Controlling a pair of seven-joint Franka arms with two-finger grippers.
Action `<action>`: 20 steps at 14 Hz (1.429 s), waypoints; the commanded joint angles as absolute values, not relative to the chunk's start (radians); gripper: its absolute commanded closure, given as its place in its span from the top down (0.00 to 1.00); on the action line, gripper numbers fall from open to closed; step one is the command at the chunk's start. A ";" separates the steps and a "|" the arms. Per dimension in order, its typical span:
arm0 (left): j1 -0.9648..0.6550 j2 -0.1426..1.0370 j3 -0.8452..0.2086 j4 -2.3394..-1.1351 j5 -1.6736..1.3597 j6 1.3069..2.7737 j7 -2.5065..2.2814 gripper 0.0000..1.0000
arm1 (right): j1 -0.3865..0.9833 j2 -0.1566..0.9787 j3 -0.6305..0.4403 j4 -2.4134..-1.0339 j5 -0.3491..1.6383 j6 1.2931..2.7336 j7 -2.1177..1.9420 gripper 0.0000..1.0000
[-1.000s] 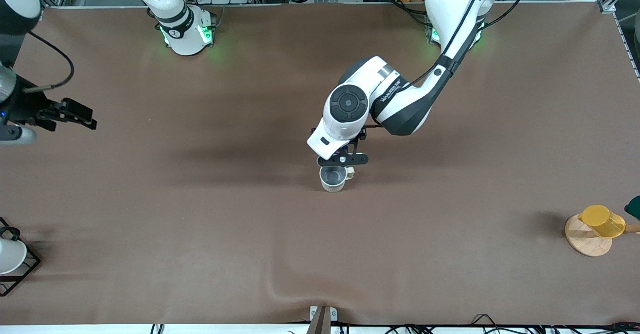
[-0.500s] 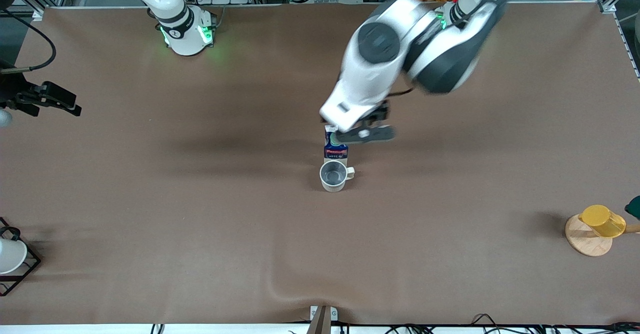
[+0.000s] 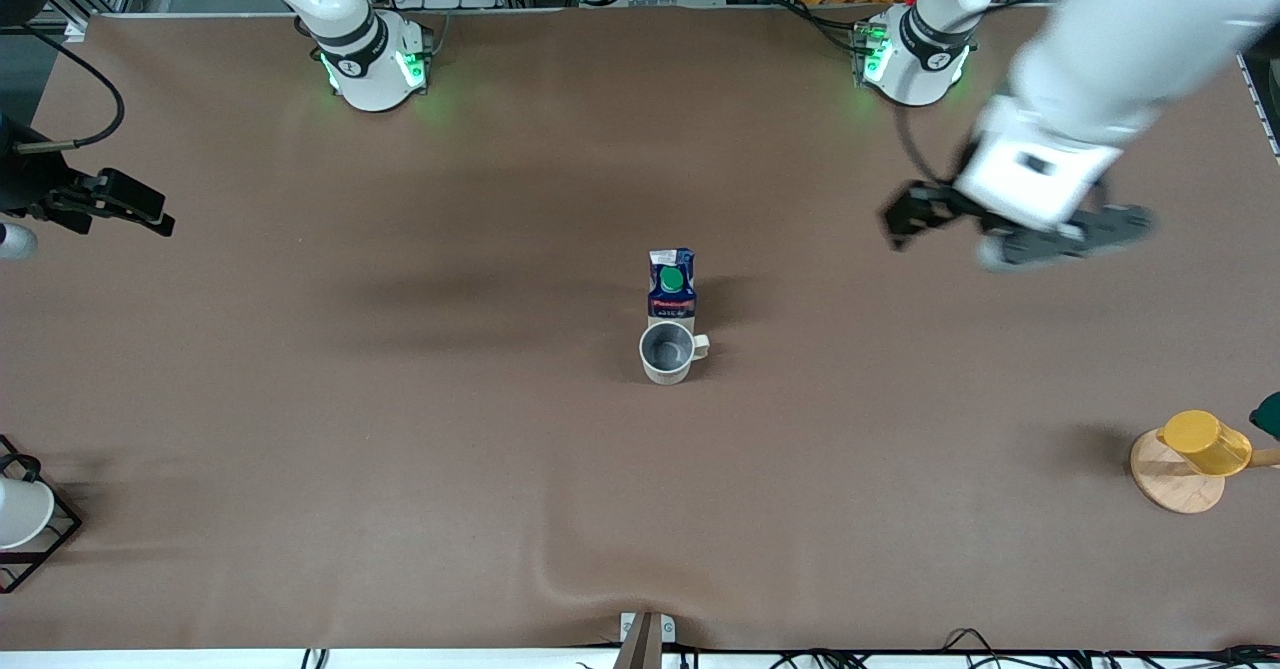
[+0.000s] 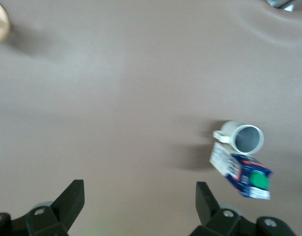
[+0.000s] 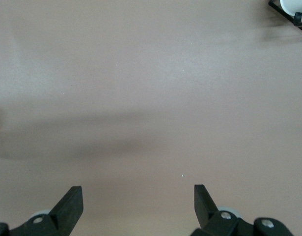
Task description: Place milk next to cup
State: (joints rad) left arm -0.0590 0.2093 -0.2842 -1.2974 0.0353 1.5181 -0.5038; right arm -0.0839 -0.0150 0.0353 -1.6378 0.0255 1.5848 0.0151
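Observation:
The milk (image 3: 672,284), a dark blue carton with a green cap, stands upright on the brown table, right beside the cup (image 3: 668,351) and just farther from the front camera. The cup is a beige-grey mug, upright. Both show in the left wrist view, the milk (image 4: 244,173) against the cup (image 4: 245,138). My left gripper (image 3: 1012,232) is open and empty, up over bare table toward the left arm's end, well away from both; its jaws (image 4: 140,196) hold nothing. My right gripper (image 3: 130,207) is open and empty over the right arm's end of the table (image 5: 138,201).
A yellow cup (image 3: 1205,444) lies on a round wooden base (image 3: 1175,484) at the left arm's end. A white cup in a black wire rack (image 3: 20,514) stands at the right arm's end and shows in the right wrist view (image 5: 293,10). The cloth has a wrinkle (image 3: 560,579) near the front edge.
The left gripper has let go of the milk beside the cup, risen, and swung away toward the left arm's end. The milk now stands alone. The right gripper barely moved.

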 commanded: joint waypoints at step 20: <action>0.212 0.192 -0.296 -1.348 0.057 1.486 -0.089 1.00 | -0.054 -0.025 0.028 -1.647 0.012 1.585 0.040 1.00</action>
